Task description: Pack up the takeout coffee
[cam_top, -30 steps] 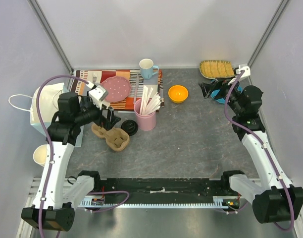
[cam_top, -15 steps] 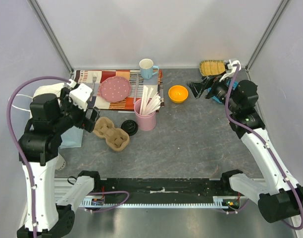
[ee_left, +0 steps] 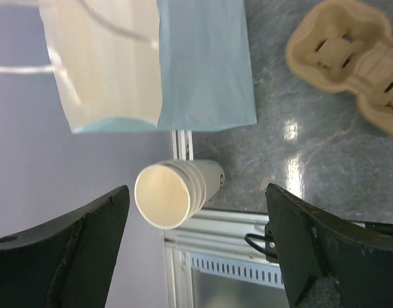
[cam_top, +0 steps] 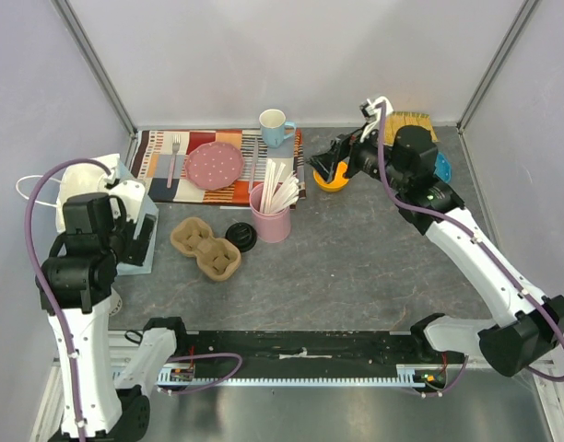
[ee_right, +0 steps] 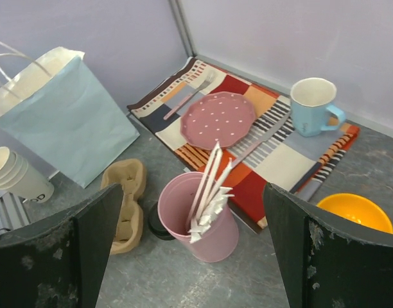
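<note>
A round black lid sits low on the table against the pink cup of sticks; it also shows in the right wrist view. I cannot tell whether a cup is under it. A stack of off-white lidless paper cups stands at the table's left edge. My left gripper hangs open above that stack, beside the light-blue paper bag. My right gripper is open near the orange bowl, facing the pink cup. Neither gripper holds anything.
A tan pulp cup carrier lies left of the lid. A striped placemat holds a pink plate, a fork and a light-blue mug. An orange bowl and a wicker basket are at the back right.
My left arm has drawn back from the carrier to the left edge by the bag and cups. My right arm has swung left from the back-right corner to the orange bowl.
</note>
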Controlling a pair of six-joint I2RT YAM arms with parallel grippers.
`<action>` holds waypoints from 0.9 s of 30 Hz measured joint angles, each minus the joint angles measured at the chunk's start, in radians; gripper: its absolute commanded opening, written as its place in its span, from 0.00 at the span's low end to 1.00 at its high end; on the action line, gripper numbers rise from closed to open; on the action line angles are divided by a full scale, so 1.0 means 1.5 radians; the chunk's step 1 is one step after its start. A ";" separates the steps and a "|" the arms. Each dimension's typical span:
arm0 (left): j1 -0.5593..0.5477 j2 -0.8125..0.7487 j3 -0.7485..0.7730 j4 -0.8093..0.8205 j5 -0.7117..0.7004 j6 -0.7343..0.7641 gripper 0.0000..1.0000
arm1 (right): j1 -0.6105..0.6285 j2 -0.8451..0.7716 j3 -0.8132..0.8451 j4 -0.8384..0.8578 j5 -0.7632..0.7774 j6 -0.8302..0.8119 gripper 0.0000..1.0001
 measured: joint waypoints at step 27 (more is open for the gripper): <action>0.286 -0.054 -0.307 0.139 -0.025 -0.049 0.54 | 0.093 0.036 -0.006 -0.055 0.017 -0.152 0.98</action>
